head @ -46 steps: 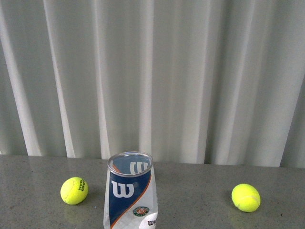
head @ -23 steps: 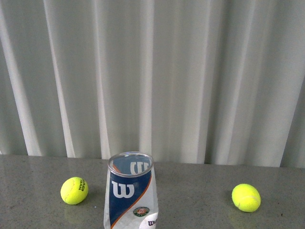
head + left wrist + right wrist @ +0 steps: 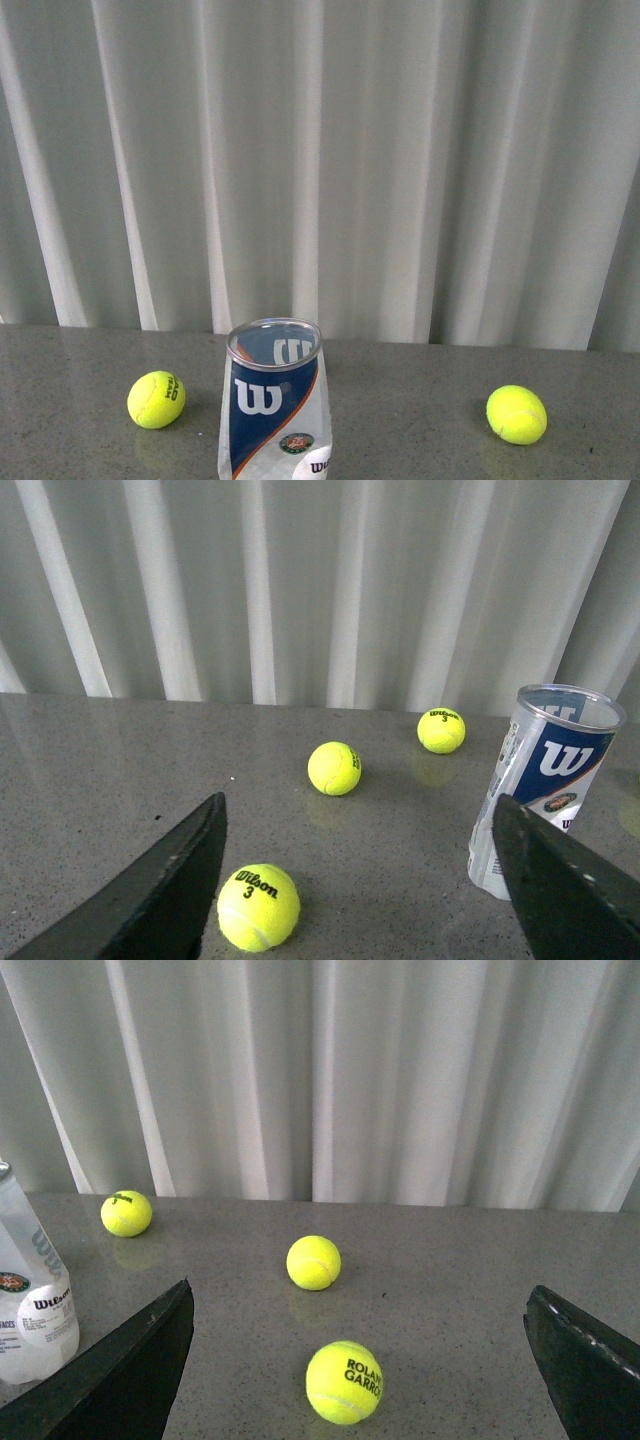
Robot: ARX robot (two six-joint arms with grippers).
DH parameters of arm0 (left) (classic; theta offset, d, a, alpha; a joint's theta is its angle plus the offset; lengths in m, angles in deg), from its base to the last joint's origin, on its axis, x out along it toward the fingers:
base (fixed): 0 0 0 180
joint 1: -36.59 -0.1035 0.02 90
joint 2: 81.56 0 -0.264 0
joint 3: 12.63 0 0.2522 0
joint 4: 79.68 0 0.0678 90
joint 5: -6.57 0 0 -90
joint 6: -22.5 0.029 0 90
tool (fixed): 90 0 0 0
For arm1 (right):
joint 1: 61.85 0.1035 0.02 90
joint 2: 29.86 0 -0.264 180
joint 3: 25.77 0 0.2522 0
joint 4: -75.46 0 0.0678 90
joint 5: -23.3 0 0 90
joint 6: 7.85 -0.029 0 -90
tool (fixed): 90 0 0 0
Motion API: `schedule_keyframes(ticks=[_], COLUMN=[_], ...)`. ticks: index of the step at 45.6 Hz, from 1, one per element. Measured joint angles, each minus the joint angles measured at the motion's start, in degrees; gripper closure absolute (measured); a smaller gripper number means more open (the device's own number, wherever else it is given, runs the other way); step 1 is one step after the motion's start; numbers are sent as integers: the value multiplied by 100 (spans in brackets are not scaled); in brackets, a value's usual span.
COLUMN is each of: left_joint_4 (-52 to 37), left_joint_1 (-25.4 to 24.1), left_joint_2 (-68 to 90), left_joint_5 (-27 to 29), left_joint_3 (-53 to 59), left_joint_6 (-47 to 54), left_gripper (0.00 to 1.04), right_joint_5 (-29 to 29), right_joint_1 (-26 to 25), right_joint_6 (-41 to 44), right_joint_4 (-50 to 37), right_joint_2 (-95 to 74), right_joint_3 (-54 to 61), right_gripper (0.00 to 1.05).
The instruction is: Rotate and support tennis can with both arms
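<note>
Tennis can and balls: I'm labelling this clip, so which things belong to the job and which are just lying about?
Job:
tennis can, upright
left gripper, open, empty
right gripper, open, empty

Lying about:
left ball
right ball
grey table
curtain

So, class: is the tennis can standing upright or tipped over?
Upright: the tennis can stands on its base on the table, open silver rim uppermost.

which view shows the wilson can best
The left wrist view: the clear plastic tennis can with the navy Wilson label stands upright on the grey table, silver rim to base. The front view crops its base. The right wrist view catches only its lower part at the frame edge.
</note>
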Motion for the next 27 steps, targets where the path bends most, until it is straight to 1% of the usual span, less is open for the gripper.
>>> schedule_keyframes(ticks=[5,9,27], left_joint_4=[0,0,0], left_joint_1=[0,0,0], left_joint_2=[0,0,0], left_joint_5=[0,0,0], left_joint_3=[0,0,0], left_joint_6=[2,2,2], left_gripper=[5,7,7], right_joint_5=[0,0,0], right_joint_1=[0,0,0], right_joint_6=[0,0,-2], right_joint_4=[0,0,0], right_joint_2=[0,0,0], right_joint_3=[0,0,0], right_gripper=[7,7,7])
